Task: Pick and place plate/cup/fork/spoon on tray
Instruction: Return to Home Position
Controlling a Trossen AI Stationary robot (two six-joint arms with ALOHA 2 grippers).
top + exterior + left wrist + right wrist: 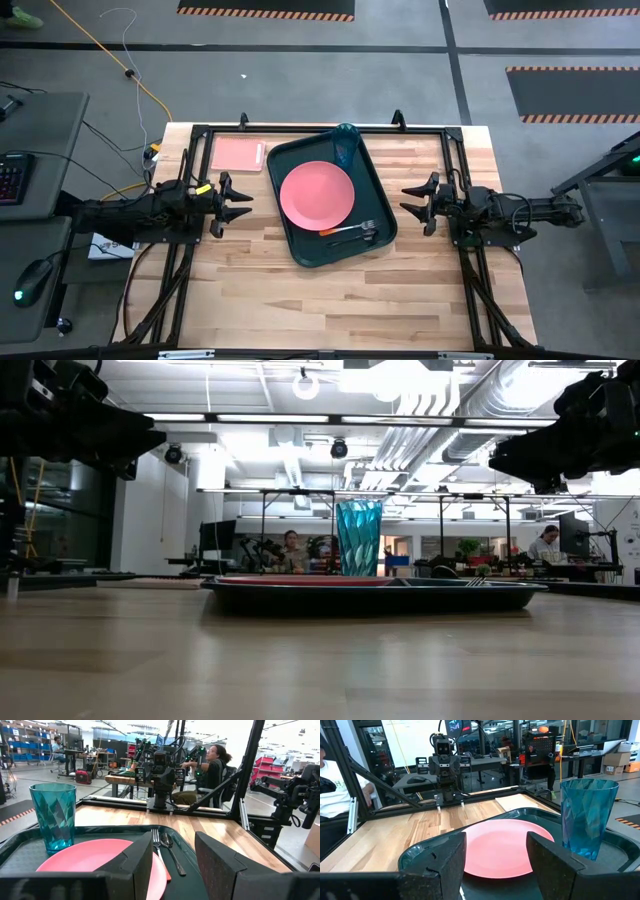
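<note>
The dark green tray [300, 245] lies at the table's middle. The round pink plate [316, 194] lies flat in it. The teal cup [345, 145] stands upright in the tray's far corner; it also shows in the low view [358, 537]. The orange-handled fork [345, 230] and the dark spoon [360, 237] lie side by side in the tray's near right part. My left gripper [240, 200] is open and empty, left of the tray. My right gripper [412, 203] is open and empty, right of the tray.
A flat pink rectangle [238, 155] lies on the table at the far left, beside the tray. A dark metal frame [300, 128] runs around the table's edges. Bare wood lies toward the near edge. People sit in the room beyond the table.
</note>
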